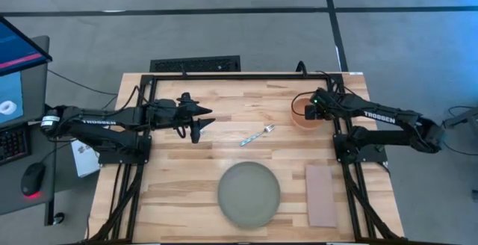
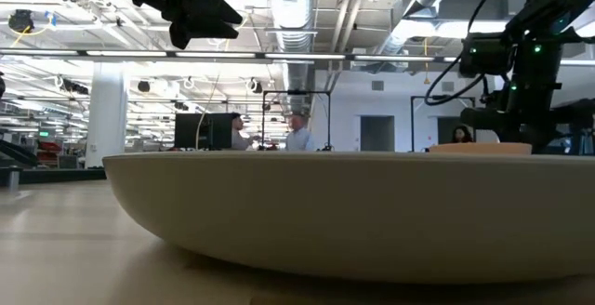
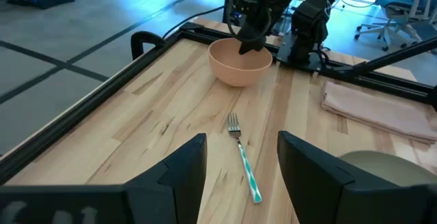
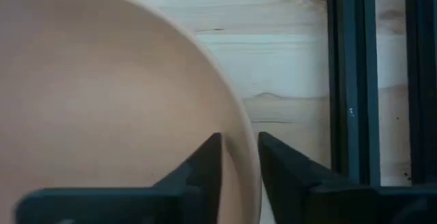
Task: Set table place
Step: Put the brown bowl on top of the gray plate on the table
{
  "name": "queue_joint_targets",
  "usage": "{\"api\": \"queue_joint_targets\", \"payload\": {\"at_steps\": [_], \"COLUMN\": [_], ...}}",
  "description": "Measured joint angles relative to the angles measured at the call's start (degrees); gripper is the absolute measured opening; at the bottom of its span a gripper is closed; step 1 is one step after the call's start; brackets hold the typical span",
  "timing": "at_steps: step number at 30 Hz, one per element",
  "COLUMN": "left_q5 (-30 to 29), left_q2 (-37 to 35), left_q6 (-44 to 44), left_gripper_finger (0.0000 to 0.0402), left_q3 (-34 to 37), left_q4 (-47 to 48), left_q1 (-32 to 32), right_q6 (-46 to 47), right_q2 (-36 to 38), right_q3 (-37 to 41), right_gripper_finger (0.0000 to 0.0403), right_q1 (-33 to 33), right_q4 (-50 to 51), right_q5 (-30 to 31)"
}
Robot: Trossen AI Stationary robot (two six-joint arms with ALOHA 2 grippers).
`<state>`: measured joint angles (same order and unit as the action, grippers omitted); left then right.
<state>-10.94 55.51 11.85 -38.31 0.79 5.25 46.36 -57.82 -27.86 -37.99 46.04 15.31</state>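
Straddling the orange bowl's (image 4: 102,101) rim near the table's (image 1: 187,193) far right corner, the right gripper (image 4: 239,149) seemingly pinches it; squeeze firmly, lift straight. Left gripper (image 3: 239,159) hovers spread to the left of the fork (image 3: 242,157).

One plate (image 1: 249,193), one bowl (image 1: 304,116), one fork (image 1: 257,135), one napkin (image 1: 321,195) — two arms

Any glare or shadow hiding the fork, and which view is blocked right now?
High view: even light, no glare; the fork lies unshadowed, apart from the open left gripper. Low view: the plate fills the foreground, blocking most of the table. Right wrist view: the bowl fills most of it.
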Motion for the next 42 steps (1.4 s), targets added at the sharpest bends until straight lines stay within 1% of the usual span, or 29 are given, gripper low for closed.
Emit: {"api": "queue_joint_targets", "payload": {"at_steps": [4,5,6,10,12,16,20,22,24,28,30,36,39,42], "left_q5": [0.00,0.00,0.00,0.00,0.00,0.00,0.00,0.00,0.00,0.00,-0.07,-0.67,-1.65,-1.79], "left_q2": [0.00,-0.01,0.00,-0.02,-0.01,-0.02,-0.02,-0.01,-0.02,-0.02,-0.01,-0.02,0.00,0.00], "left_q6": [0.00,0.01,-0.01,-0.01,-0.01,-0.01,-0.01,-0.01,-0.01,-0.01,-0.32,-1.90,-3.92,-3.87], "left_gripper_finger": [0.0169,0.0169,0.0169,0.0169,0.0169,0.0169,0.0169,0.0169,0.0169,0.0169,0.0169,0.0169,0.0169,0.0169], "left_q3": [0.01,0.00,0.00,0.01,0.01,0.01,0.01,-0.01,-0.01,-0.01,-0.01,-0.01,-0.01,-0.01], "left_q4": [0.00,-0.01,-0.01,0.01,0.11,0.38,0.41,0.44,0.46,1.34,1.82,3.16,4.65,5.41], "left_q1": [0.00,0.01,0.00,0.01,0.00,0.01,-0.01,0.00,0.01,0.01,0.01,0.00,0.00,0.01], "right_q6": [-0.26,-0.28,-0.80,-0.85,-0.93,-3.80,-6.45,-7.42,-7.88,-7.64,-7.35,-4.95,-4.54,-4.79], "right_q2": [0.09,0.19,0.22,0.20,0.65,1.82,2.37,2.16,2.13,0.22,-1.30,-9.83,-15.04,-20.12], "right_q3": [-0.18,-0.36,-0.40,-0.31,-0.24,-1.75,-6.84,-10.15,-13.82,-20.98,-24.24,-31.84,-34.78,-37.29], "right_gripper_finger": [0.0043,0.0030,0.0026,0.0026,0.0026,0.0026,0.0026,0.0026,0.0026,0.0026,0.0026,0.0026,0.0026,0.0026], "right_q1": [0.01,0.01,-0.01,-0.01,-0.03,0.29,2.77,5.15,8.36,16.68,21.25,33.95,39.07,43.17], "right_q4": [-0.38,-0.91,-0.98,-0.86,-1.13,-0.72,-0.17,1.86,4.04,8.56,8.73,8.63,6.49,2.89], "right_q5": [-0.06,0.00,-0.03,-0.41,-1.56,-6.35,-12.01,-13.75,-14.22,-14.38,-14.53,-13.85,-13.59,-13.55]}}
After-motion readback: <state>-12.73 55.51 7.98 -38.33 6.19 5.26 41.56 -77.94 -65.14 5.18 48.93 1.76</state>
